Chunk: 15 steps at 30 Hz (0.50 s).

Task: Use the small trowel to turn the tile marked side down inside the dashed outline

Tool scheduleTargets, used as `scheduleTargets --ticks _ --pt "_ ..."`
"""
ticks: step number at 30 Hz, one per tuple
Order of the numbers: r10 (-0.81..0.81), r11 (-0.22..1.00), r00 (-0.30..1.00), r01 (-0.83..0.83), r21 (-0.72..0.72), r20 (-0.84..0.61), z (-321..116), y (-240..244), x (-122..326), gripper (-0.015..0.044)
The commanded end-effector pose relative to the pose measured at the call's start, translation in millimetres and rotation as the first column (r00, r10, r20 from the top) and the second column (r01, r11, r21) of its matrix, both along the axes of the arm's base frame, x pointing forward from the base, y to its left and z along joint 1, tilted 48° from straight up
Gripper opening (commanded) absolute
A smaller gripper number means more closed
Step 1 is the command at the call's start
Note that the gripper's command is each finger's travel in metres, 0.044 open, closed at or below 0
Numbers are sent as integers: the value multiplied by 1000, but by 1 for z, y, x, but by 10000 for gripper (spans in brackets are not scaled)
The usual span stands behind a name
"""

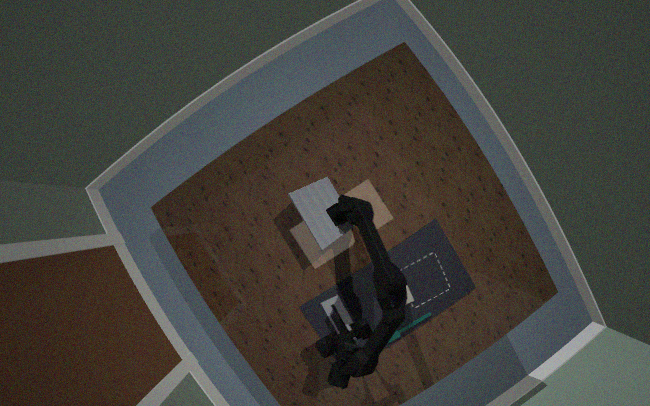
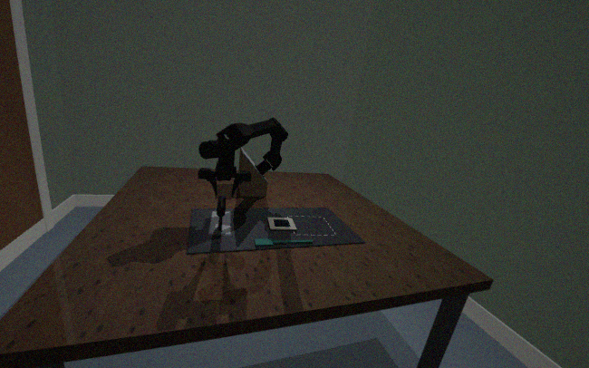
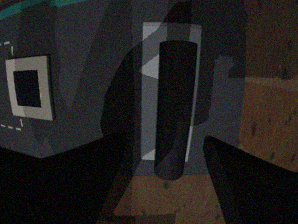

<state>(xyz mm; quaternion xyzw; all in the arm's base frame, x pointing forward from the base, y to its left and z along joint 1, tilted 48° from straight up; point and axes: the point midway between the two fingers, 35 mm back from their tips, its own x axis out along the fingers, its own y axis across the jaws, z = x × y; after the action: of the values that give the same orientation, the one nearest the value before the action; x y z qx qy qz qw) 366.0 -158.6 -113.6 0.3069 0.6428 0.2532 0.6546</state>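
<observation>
The small trowel, with a black handle [image 2: 220, 205] [image 3: 176, 90] raised over a pale blade [image 3: 148, 125], stands at the left end of the dark mat [image 1: 436, 234] [image 2: 350, 236] [image 3: 75, 117]. My gripper [image 2: 225, 193] [image 3: 165, 140] is open and points down just above the handle. In the wrist view the handle lies between the spread fingers, with gaps on both sides. The tile [image 1: 409, 294] [image 2: 291, 224] [image 3: 45, 92], a pale square with a dark square mark facing up, lies flat on the mat. It overlaps the near end of the dashed outline [image 2: 334, 234]. The arm partly hides it in the top view.
A flat teal tool [image 1: 413, 325] [image 2: 263, 242] lies along the mat's front edge. A slanted pale panel [image 1: 315, 209] [image 2: 246, 159] with a wooden side stands behind the mat near the arm's base. A tan flat piece [image 1: 375, 201] lies beside the base.
</observation>
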Motion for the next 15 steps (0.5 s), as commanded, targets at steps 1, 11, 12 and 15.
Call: scheduleTargets --ticks 1,11,12,15 --pt "0 1000 1000 0 9 7 0 0 0 270" --pt "3 1000 1000 -3 8 6 -11 11 2 270" --pt "3 1000 1000 -3 8 6 -12 12 2 270" --pt "4 1000 1000 -4 8 5 -16 16 3 270"
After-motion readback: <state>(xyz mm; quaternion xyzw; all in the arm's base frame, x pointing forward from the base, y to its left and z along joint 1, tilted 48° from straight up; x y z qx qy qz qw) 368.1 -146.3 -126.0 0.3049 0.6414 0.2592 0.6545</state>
